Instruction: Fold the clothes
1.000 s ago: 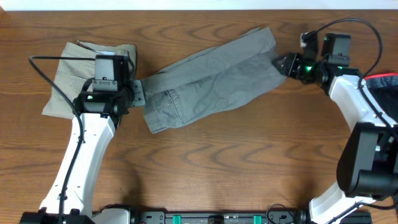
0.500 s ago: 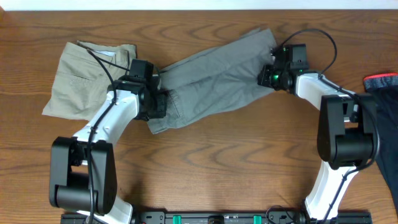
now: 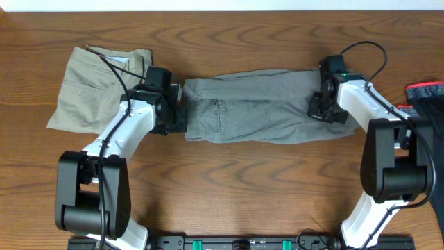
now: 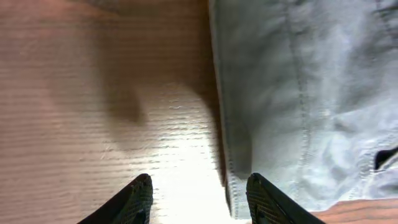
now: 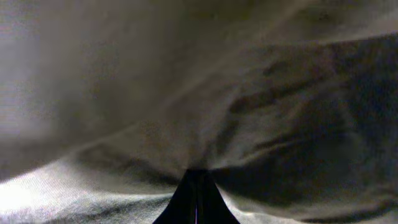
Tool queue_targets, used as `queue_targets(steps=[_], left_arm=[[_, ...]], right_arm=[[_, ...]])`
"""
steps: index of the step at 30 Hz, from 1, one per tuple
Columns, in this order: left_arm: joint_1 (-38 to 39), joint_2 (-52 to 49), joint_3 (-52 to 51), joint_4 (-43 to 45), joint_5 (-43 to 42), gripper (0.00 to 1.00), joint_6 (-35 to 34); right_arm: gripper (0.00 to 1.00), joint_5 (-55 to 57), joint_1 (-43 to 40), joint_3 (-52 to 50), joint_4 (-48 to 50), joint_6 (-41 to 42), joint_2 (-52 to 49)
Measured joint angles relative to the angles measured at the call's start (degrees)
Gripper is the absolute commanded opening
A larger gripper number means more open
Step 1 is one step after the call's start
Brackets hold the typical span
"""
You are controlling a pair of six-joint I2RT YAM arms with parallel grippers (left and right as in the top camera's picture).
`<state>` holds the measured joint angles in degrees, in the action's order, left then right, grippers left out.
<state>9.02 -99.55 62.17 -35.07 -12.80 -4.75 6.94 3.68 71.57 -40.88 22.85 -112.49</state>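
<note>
Near the desk's (image 3: 229, 187) middle, the grey shorts (image 3: 267, 106) lie stretched flat between both tools. The left tool (image 4: 199, 186) is spread over their edge. The right tool (image 5: 196, 180) seemingly pinches the cloth, though that view is dark.

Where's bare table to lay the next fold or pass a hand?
Free: a wide strip of table between the grey shorts and the near edge; also the strip behind them. Crowded: beige shorts at left, dark garment at right edge.
</note>
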Motion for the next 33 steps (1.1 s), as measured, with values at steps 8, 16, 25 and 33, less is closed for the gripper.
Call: queue_targets(steps=[8, 16, 25, 33], left_arm=[[0.0, 0.0, 0.0, 1.7, -0.9, 0.51, 0.7], [0.0, 0.0, 0.0, 1.3, -1.1, 0.52, 1.8], [0.0, 0.0, 0.0, 1.1, -4.0, 0.35, 5.0], [0.0, 0.0, 0.0, 2.1, -4.9, 0.27, 6.2]], right_arm=[[0.01, -3.6, -0.9, -1.0, 34.1, -4.5, 2.0], [0.01, -8.9, -5.4, -0.8, 43.6, -3.1, 2.6], [0.01, -23.5, -6.1, -1.0, 13.7, -12.3, 13.2], [0.01, -21.9, -4.1, -2.3, 20.7, -5.0, 5.6]])
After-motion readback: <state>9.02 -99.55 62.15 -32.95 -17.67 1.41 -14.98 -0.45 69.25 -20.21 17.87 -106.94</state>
